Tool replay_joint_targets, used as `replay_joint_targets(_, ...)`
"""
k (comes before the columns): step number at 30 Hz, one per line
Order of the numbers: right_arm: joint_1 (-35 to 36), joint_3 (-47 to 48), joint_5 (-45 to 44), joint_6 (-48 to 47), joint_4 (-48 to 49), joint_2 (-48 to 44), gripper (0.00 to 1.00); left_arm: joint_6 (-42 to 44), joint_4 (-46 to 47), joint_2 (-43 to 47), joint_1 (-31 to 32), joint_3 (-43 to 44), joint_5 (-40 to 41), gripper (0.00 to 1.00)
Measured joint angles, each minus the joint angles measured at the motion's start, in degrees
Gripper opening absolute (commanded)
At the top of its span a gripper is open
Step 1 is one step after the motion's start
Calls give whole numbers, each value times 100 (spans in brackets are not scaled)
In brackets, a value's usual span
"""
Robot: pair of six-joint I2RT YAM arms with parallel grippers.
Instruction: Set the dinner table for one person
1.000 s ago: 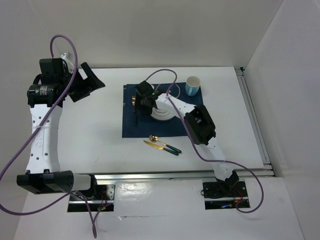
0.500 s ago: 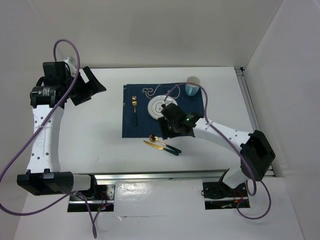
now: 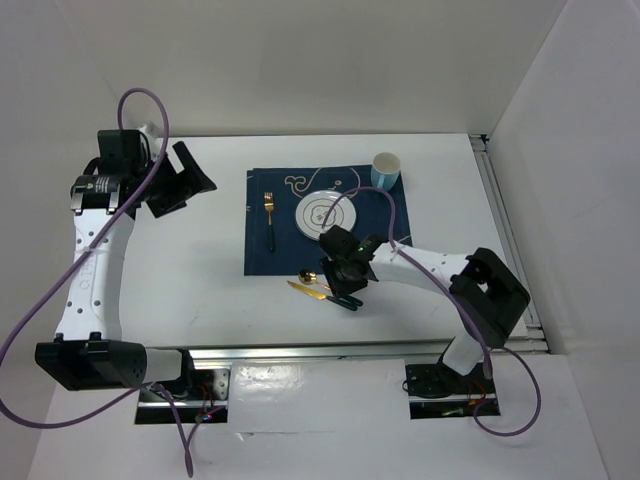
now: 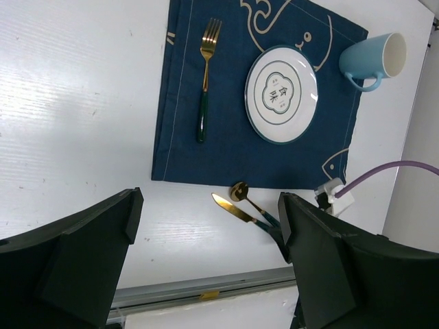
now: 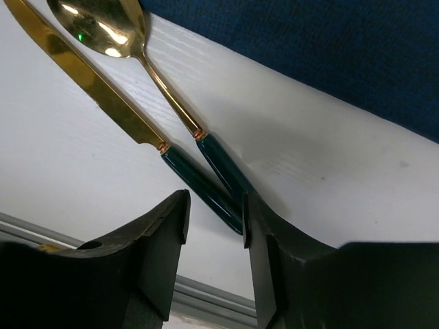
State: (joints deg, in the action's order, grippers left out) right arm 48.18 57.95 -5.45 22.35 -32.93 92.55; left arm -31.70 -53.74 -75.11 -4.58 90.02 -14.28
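Note:
On the white dinner table point(image 3: 180, 290) lies a navy placemat point(image 3: 262, 262) with a gold fork point(image 3: 270, 222), a white plate point(image 3: 322, 212) and a light-blue mug point(image 3: 386, 170). In front of the mat lie a gold knife point(image 5: 89, 89) and a gold spoon point(image 5: 103, 27), their dark green handles meeting. My right gripper point(image 5: 216, 212) is low over the table, open, with the handle ends between its fingers. My left gripper point(image 4: 209, 205) hangs wide open and empty high over the table's left side point(image 3: 185, 180).
A metal rail point(image 3: 350, 348) runs along the table's near edge, just in front of the right gripper. Another rail point(image 3: 505, 230) borders the right side. The right arm's purple cable point(image 3: 385, 215) loops over the plate and mat.
The right arm has swung from the fork at the mat's left side back to the knife and spoon in front. Its jaws have narrowed. The left arm shifted slightly.

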Motion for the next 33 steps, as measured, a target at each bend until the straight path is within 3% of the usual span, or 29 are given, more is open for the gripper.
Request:
replay_joint_targets(7,107,0,170,-79,107,68,41,0,24,0,26,-17,52,100)
replay_joint_targets(18,262,-26,350,-131,313,197,47,-2,103,0,26,-46,57,100)
replay_joint_targets(26,376,-46,299,-291,402,544,46,-2,127,0,26,-120,68,100)
replay_joint_targets(30,581,-48,275,-396,409,544,38,-2,127,0,26,-120,74,100)
replay_joint_targets(33,750,-50,269,-509,382,546,20,0,127,0,26,-120,76,100)
